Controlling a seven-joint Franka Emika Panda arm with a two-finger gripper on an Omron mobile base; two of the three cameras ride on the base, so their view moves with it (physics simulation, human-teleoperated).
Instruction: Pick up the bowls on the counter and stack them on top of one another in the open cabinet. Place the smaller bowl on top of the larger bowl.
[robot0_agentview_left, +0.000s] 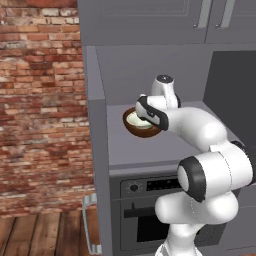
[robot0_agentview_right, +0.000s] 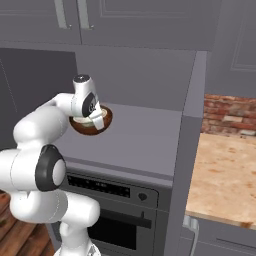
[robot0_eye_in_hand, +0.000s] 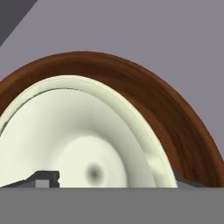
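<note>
The larger bowl (robot0_agentview_left: 145, 132) (robot0_agentview_right: 93, 129) (robot0_eye_in_hand: 175, 118), glossy dark brown, sits on the grey shelf of the open cabinet (robot0_agentview_left: 150, 149) (robot0_agentview_right: 145, 140). The smaller bowl (robot0_agentview_left: 133, 119) (robot0_eye_in_hand: 87, 131), pale greenish-white with a cream inside, rests inside it. My gripper (robot0_agentview_left: 139, 119) (robot0_agentview_right: 93, 120) (robot0_eye_in_hand: 113, 180) hangs right over the two bowls and is open. In the hand view one fingertip (robot0_eye_in_hand: 43, 177) stands inside the small bowl and the other (robot0_eye_in_hand: 186, 180) just outside its rim. The counter (robot0_agentview_right: 225, 175) lies to the right of the cabinet.
A built-in oven (robot0_agentview_left: 145, 200) (robot0_agentview_right: 110, 195) sits below the shelf. The cabinet's long grey door (robot0_agentview_left: 97, 165) with a metal handle (robot0_agentview_left: 87, 220) stands open at the left. Closed upper cabinets (robot0_agentview_left: 200, 20) hang above the niche. A brick wall (robot0_agentview_left: 40, 100) lies to the left.
</note>
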